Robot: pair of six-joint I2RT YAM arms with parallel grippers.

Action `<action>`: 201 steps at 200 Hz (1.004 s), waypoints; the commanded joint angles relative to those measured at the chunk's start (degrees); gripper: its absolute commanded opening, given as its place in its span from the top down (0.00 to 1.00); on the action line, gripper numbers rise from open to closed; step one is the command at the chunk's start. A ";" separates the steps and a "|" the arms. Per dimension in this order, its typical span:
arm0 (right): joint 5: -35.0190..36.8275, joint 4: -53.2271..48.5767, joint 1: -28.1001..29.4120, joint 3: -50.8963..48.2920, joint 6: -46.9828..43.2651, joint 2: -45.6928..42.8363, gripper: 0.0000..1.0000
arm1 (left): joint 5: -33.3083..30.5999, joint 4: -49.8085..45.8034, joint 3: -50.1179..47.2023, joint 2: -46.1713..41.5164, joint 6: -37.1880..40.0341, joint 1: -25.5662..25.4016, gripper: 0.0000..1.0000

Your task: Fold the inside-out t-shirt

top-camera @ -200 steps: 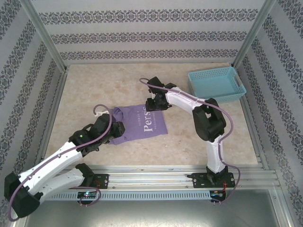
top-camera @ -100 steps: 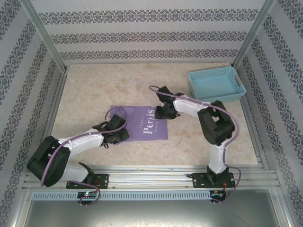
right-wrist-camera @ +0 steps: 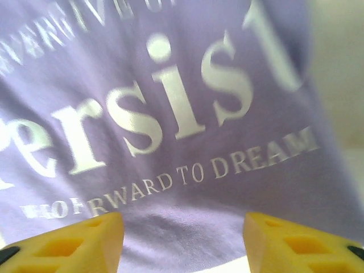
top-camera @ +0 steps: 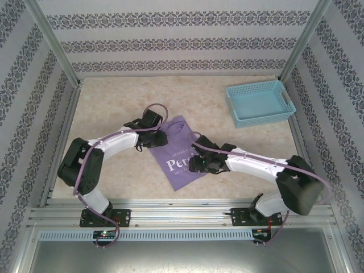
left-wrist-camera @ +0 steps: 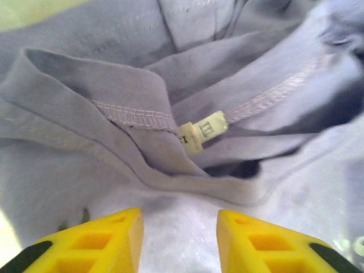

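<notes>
**Item 1, left side.** My left arm [top-camera: 108,145] arcs across the tabletop [top-camera: 108,96]. Its head rests at the far-left edge of the lavender t-shirt [top-camera: 181,149]. My left jaws are open. The yellow fingers [left-wrist-camera: 108,239] stand apart, and bunched cloth lies beyond the gap. In the left wrist view a stitched neckline seam is ahead of them, with a small pale size tag [left-wrist-camera: 202,129] folded against it.

**Item 2, centre.** The t-shirt lies in a compact shape, turned on a diagonal, near the front middle of the tabletop between my two arms. White lettering [right-wrist-camera: 170,114] faces up; "FORWARD TO DREAM" is legible beneath larger letters.

**Item 3, right of centre.** My right arm [top-camera: 256,166] lies low along the near edge and meets the t-shirt's right edge. My right jaws are open wide. Their yellow fingers [right-wrist-camera: 68,242] are well apart over the printed cloth.

**Item 4, far right.** The light blue lattice basket [top-camera: 259,90] sits at the far-right corner, well apart from the t-shirt.
</notes>
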 commanded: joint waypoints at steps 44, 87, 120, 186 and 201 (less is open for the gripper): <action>1.42 -0.59 -13.33 8.03 -9.18 7.99 0.42 | -5.12 0.92 -14.58 -15.88 -7.74 -0.06 0.53; -2.14 5.88 -8.97 0.34 -4.44 10.69 0.47 | 0.20 9.68 -14.73 -8.32 -7.12 0.95 0.56; -4.69 8.83 0.92 -3.97 2.81 7.84 0.51 | 9.60 10.73 -6.95 0.32 -4.12 0.59 0.66; 4.89 -1.33 -4.49 -0.82 -2.98 -8.88 0.39 | 1.93 -1.24 -1.52 -3.54 1.90 0.81 0.63; 1.94 -1.45 -10.59 1.32 -6.38 -8.40 0.39 | 1.10 -2.21 -0.12 -3.97 2.14 2.04 0.60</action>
